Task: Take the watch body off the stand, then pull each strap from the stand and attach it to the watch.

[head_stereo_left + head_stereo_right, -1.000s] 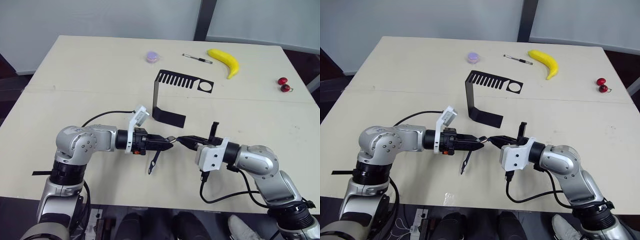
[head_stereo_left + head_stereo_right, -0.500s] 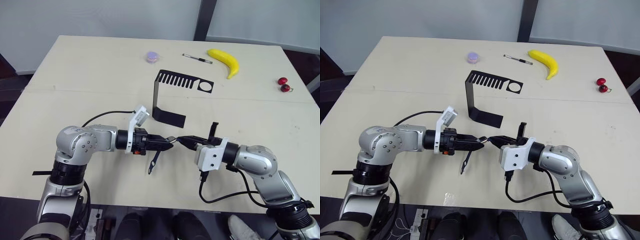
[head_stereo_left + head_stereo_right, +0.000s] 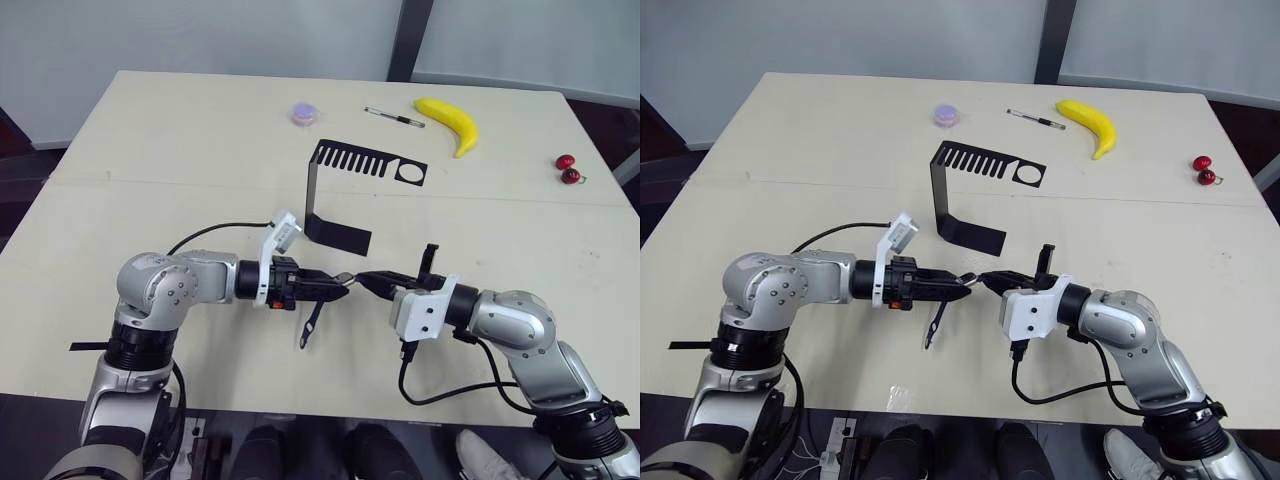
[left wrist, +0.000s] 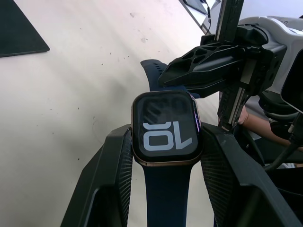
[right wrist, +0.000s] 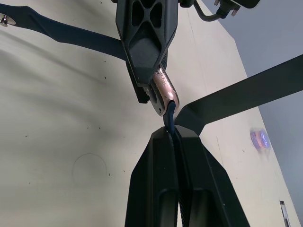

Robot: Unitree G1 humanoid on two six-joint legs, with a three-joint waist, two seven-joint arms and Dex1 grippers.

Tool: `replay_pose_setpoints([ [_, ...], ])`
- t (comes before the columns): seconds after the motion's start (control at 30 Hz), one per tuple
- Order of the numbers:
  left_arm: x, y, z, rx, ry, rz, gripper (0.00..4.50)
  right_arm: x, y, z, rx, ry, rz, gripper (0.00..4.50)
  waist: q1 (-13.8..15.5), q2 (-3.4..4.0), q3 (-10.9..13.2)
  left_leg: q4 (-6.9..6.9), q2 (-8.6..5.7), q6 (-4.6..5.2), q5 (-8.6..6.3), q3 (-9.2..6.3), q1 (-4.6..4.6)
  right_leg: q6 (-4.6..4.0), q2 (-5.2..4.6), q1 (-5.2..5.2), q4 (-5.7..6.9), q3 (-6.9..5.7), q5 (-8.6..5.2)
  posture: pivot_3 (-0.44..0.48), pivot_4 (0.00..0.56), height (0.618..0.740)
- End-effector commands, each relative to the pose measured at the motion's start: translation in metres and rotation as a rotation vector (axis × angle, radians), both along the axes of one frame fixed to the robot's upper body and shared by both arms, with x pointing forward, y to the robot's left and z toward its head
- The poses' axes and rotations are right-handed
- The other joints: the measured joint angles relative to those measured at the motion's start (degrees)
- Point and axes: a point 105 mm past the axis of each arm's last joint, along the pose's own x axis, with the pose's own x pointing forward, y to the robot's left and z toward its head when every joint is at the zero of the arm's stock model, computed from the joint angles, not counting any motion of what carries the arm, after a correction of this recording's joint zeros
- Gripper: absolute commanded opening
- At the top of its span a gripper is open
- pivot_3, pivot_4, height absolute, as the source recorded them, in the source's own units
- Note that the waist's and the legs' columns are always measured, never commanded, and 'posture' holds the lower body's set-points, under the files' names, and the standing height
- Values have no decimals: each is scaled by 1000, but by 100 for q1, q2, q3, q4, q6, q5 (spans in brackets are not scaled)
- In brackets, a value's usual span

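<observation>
- Your left gripper (image 3: 338, 288) is clamped on the watch body (image 4: 166, 128): its two fingers (image 4: 112, 175) press the case's two sides, with the screen facing the wrist camera.
- One navy strap (image 3: 311, 322) is already joined to the watch and hangs down from the case toward the table (image 3: 180, 150), its free end near the surface.
- Your right gripper (image 3: 366, 281) is closed flat on the second strap (image 5: 169, 113), holding it edge-on across the fingers' length.
- That strap's long axis runs across the right gripper and points straight at the watch's open edge; its tip meets the case, though you cannot tell whether it is seated.
- The two grippers face each other tip to tip, just in front of the stand's foot.
- The stand (image 3: 330, 190) stands upright behind them, comb-slotted top arm reaching to the right.
</observation>
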Motion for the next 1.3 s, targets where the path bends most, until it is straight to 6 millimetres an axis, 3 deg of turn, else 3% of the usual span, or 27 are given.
replay_pose_setpoints([
  [0.03,-13,-19,8,-17,-27,-89,1592,-14,20,16,56,-92,97,0,1,0,0,0,0,0,0,0,0,0,0,0,0,0,0,0,150,740],
  [1.3,-13,-20,3,10,-24,-84,1592,-10,28,15,50,-100,113,0,-4,0,0,0,0,0,0,0,0,0,1,-1,3,-1,0,0,150,740],
])
